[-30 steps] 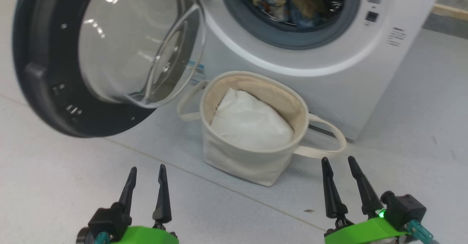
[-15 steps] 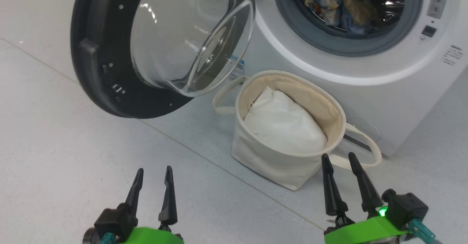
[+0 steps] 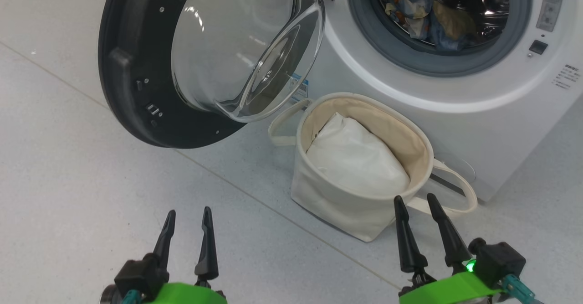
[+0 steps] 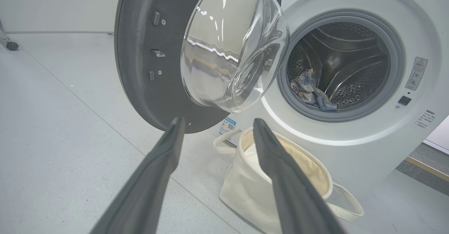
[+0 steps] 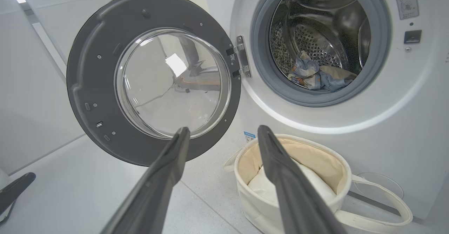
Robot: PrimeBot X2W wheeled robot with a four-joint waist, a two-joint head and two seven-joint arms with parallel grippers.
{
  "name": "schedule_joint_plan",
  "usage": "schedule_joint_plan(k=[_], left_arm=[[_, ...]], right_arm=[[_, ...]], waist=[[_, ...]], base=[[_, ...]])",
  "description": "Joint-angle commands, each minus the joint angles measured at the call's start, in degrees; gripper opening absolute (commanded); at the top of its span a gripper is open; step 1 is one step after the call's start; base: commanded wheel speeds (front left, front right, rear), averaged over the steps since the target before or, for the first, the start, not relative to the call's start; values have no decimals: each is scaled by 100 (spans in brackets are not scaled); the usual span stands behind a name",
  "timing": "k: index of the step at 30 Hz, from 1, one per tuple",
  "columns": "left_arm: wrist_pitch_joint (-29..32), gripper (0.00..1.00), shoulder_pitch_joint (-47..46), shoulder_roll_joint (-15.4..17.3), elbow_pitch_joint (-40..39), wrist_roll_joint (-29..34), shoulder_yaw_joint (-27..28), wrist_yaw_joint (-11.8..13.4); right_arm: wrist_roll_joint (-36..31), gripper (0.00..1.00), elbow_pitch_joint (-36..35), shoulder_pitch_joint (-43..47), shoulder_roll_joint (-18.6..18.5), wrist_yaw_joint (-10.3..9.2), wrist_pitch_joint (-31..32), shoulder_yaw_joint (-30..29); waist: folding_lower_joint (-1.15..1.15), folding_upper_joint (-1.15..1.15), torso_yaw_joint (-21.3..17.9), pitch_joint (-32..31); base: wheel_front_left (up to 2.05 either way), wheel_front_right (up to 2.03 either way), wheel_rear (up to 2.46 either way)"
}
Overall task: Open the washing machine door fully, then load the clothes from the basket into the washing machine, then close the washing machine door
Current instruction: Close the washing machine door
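Note:
The washing machine (image 3: 455,103) stands ahead with its door (image 3: 136,67) swung open to the left, black rim and clear glass bowl facing me. The clothes (image 3: 428,17), blue and cream with orange prints, lie inside the steel drum (image 5: 315,27); the same clothes (image 5: 315,76) and door (image 5: 91,79) show in the right wrist view. The cream basket (image 3: 346,203) sits on the floor before the washer, holding a plain white cloth bundle (image 3: 360,158). My left gripper (image 3: 187,215) is open over bare floor. My right gripper (image 3: 414,201) is open just in front of the basket.
Grey tiled floor (image 3: 68,181) spreads to the left and front. The basket's loop handles (image 3: 460,185) lie out to both sides. A small blue label (image 3: 298,87) sits low on the washer behind the door glass. A wheel (image 4: 12,45) stands far left.
The whole head view has shifted, so the camera turned; washer, door and basket now sit further right in the picture. Both grippers stay open and hold about the same place.

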Motion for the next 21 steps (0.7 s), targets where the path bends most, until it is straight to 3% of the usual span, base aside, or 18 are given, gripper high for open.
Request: schedule_joint_plan(k=[1, 13, 14, 21], left_arm=[[-26, 100, -132, 22, -211, 0, 231, 14], [-26, 100, -157, 22, -194, -71, 214, -104], [-26, 1, -156, 22, -236, -126, 213, -147], [-26, 0, -118, 22, -757, -807, 591, -510]], right_arm=[[21, 100, -160, -158, -19, 0, -71, 166], [40, 100, -112, -141, -19, 0, -71, 188], [38, 100, -111, -134, -19, 0, -71, 188], [-3, 100, -89, -111, -19, 0, -71, 167]], waist=[[0, 0, 2, 5], [0, 0, -14, -8], [0, 0, -16, -10], [0, 0, -42, 0]], base=[[0, 0, 0], [0, 0, 0], [0, 0, 0], [0, 0, 0]])
